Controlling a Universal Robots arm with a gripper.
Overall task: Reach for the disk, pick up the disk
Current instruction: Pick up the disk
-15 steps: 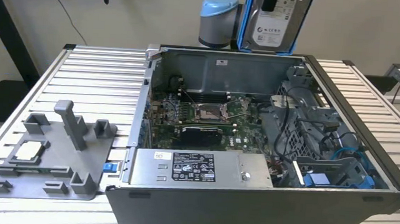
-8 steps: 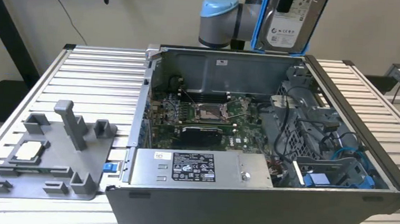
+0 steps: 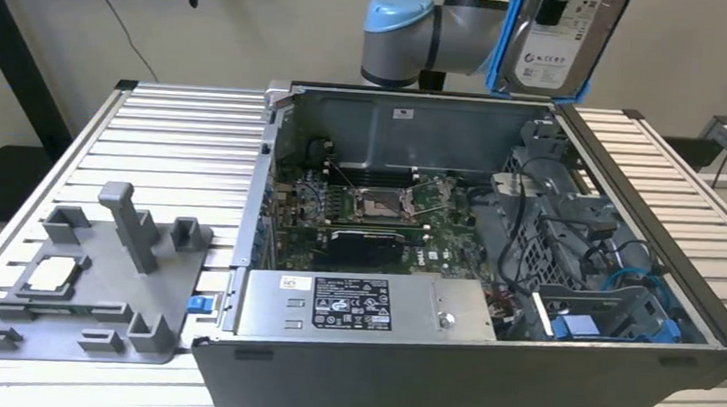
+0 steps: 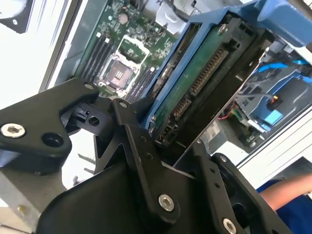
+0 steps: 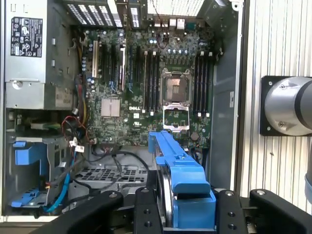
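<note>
Exterior view, top centre-right: one disk hangs upright, long axis vertical, label facing the camera, above the one open case on the desk. Both wrist views show the end effector clamped on its blue caddy.

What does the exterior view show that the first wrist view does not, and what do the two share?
Exterior view alone: the grey fixture plate on the slatted table, and the disk's labelled face, lifted above the computer case. First wrist view alone: the disk edge-on in its blue frame, between the gripper's black fingers. Shared: the open case with its green motherboard and the grey power supply box.
</note>
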